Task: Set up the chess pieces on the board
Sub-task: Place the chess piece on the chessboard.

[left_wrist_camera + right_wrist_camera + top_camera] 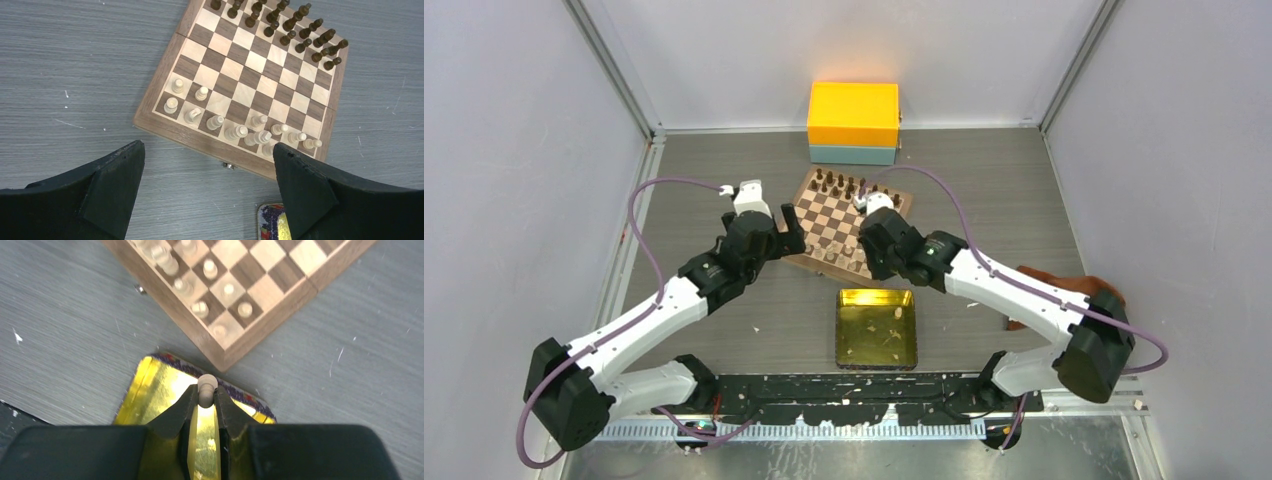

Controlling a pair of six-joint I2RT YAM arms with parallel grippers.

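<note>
The board (829,215) lies at mid table, with several cream chess pieces (235,131) along its near rows and dark pieces (290,25) along the far rows. My right gripper (205,392) is shut on one cream chess piece (206,382), whose round head pokes out above the fingertips. It hangs over the board's near right corner, just beyond the gold tin tray (150,390). My left gripper (207,150) is wide open and holds nothing. It hovers at the board's left edge.
The gold tin tray (842,330) sits between the arms' bases and the board, with one pale piece (894,313) inside. An orange box on a teal one (854,115) stands behind the board. A brown object (1049,280) lies behind the right arm.
</note>
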